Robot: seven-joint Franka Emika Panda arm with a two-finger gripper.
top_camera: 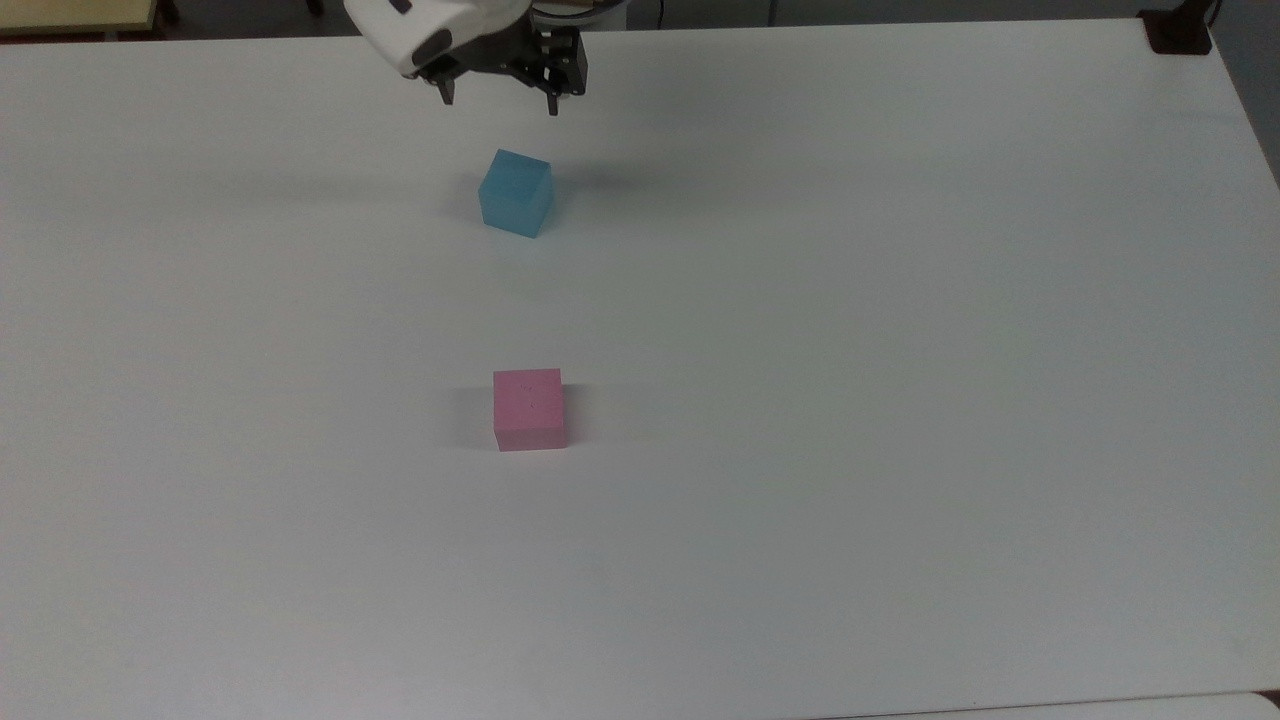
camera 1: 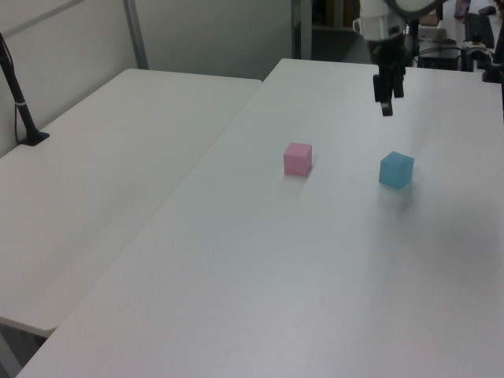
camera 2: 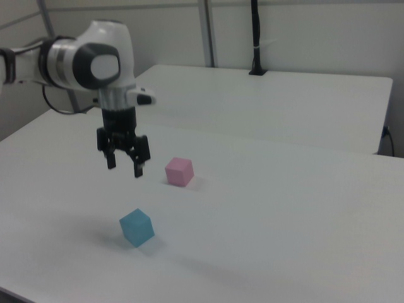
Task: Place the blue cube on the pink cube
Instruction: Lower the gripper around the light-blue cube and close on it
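White table (top_camera: 900, 400): blue cube (top_camera: 515, 193) sits corner-on, pink cube (top_camera: 529, 409) square; hand (top_camera: 498, 101) spread wide, empty.

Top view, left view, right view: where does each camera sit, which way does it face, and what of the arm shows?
Top view: high, opposite the arm's side, looking down the table; end effector open at the top edge.
Left view: beside the table, looking along it; end effector above the blue cube.
Right view: low, other side; white arm, end effector.
Shared: blue cube and pink cube, apart.
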